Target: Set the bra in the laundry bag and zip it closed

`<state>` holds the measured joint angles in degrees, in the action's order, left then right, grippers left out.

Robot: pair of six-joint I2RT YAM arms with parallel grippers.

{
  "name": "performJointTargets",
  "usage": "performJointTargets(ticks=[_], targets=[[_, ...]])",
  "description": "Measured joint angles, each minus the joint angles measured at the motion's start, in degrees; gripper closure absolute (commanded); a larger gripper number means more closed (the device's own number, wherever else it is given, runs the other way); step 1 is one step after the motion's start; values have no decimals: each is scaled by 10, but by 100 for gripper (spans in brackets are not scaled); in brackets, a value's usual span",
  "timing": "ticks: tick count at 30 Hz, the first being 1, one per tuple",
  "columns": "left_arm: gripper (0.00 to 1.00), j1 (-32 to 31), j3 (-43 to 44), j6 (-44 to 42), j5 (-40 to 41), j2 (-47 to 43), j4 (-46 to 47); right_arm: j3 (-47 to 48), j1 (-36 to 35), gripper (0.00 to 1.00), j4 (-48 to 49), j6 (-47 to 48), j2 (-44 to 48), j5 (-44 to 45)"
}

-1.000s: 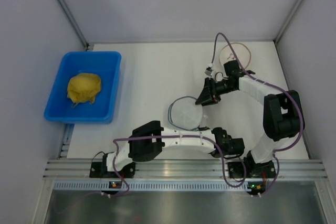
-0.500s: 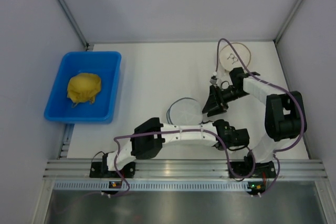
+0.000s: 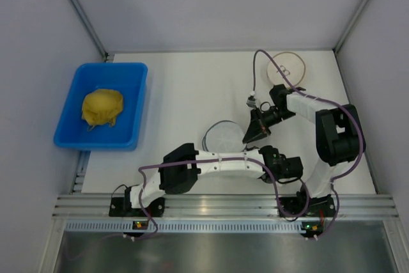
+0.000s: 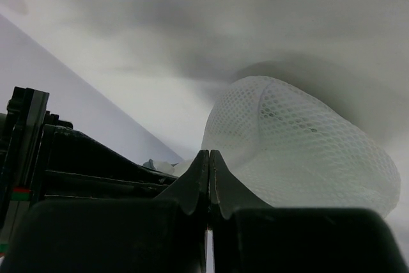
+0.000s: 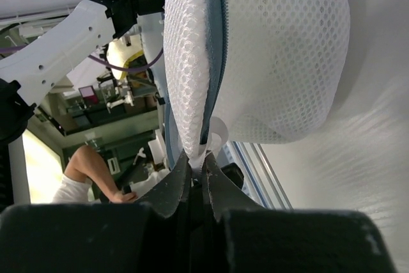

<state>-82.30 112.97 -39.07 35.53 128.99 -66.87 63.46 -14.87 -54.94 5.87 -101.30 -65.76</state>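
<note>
Round white mesh laundry bag (image 5: 275,49) straight ahead of right claw (image 5: 197,161), clenched on its zipper rim (image 5: 216,43); left claw (image 4: 209,158) clenched, bag just beyond tips.

White tube links on left arm (image 3: 220,163) and right arm (image 3: 305,102), with chunky black joint housings (image 3: 180,172). A purple-grey cable (image 3: 259,62) runs along each arm in loose loops. Black base blocks (image 3: 121,206), with tiny orange and green lights (image 3: 308,226) just below. left gripper (image 4: 208,155) and right gripper (image 5: 195,159): matte black wedge fingers, smooth, tapering to thin tips.
</note>
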Motion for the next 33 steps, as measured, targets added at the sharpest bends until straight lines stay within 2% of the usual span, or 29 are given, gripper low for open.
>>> performJointTargets(ticks=[4, 11, 20, 21, 22, 24, 25, 28, 33], targets=[[100, -2, -11, 2, 8, -1, 7, 11, 4, 100, 0, -11, -4, 3], [100, -7, -54, 18, 36, -10, 20, 90, 5, 100, -15, -14, -45, 23], [100, -15, -89, 52, 45, -38, 28, 185, 5, 100, -68, 26, -94, 53], [100, -15, -89, 54, 47, -40, 30, 190, 4, 93, -73, 27, -94, 53], [100, -15, -89, 57, 49, -42, 32, 195, 4, 71, -80, 28, -94, 54], [100, -15, -89, 67, 37, -43, 33, 202, 5, 53, -80, 32, -94, 61], [100, -17, -89, 71, 33, -43, 33, 209, 8, 40, -74, 35, -94, 66], [100, -21, -83, 76, 22, -43, 33, 211, 19, 29, -73, 49, -82, 82], [100, -6, -47, 74, 22, -31, 37, 160, 35, 30, -93, 80, -24, 106]])
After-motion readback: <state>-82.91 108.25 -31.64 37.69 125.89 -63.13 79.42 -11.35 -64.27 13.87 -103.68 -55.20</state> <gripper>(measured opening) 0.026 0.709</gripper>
